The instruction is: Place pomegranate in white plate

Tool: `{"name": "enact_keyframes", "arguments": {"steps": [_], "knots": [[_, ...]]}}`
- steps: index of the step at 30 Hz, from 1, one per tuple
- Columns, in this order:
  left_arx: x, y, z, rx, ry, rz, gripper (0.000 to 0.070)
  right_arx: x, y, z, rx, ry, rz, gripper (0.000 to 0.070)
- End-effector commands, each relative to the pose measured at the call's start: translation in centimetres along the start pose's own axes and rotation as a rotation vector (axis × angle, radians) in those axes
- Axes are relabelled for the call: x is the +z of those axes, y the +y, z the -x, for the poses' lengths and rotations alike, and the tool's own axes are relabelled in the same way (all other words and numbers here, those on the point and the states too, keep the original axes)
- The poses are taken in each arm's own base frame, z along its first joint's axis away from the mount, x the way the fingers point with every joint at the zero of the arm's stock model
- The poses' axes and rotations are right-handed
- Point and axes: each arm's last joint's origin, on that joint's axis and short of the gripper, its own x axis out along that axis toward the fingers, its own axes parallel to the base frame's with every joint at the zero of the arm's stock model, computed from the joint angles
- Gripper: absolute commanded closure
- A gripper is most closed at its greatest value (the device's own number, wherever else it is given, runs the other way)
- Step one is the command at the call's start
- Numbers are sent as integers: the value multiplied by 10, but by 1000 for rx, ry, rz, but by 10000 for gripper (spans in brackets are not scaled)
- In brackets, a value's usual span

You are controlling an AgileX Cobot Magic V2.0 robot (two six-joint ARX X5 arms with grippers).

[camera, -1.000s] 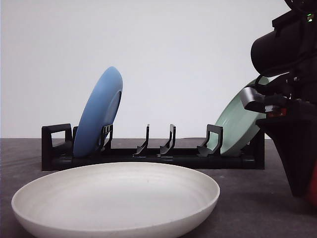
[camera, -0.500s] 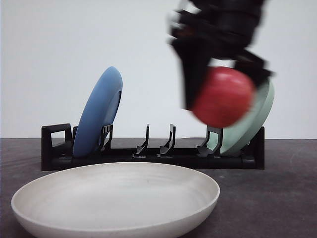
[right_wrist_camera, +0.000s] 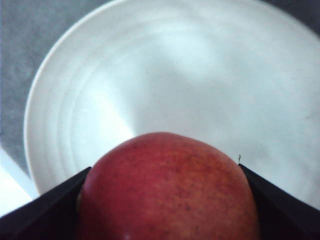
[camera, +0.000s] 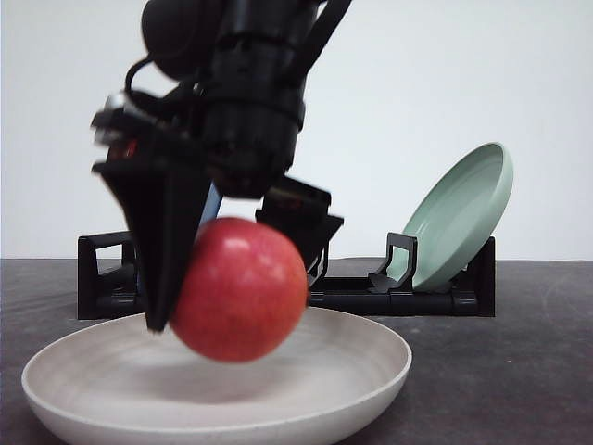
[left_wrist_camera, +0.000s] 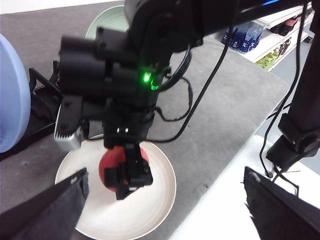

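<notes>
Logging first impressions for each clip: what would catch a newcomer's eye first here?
The red pomegranate, gripped in the right tool, hangs just over the wide white plate at the front of the dark table. Behind it, a black dish rack holds a pale green plate leaning at its right end.

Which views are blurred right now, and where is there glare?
Front view: round red pomegranate and right gripper slightly motion-smeared, rack sharp. Right wrist view: soft glare on the wide cream-white plate; fruit close, soft-focused. Left wrist view: mildly soft overall.
</notes>
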Motion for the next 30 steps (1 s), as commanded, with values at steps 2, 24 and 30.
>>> {"name": "enact_keyframes", "arguments": {"steps": [2, 24, 30], "knots": [[5, -2, 3, -18, -20, 16, 108, 6, 3, -10, 2, 15, -7, 231], [5, -2, 3, -18, -19, 32, 108, 7, 4, 10, -7, -3, 17, 0], [5, -1, 3, -18, -19, 54, 108, -4, 6, 81, -1, -162, 32, 0]]}}
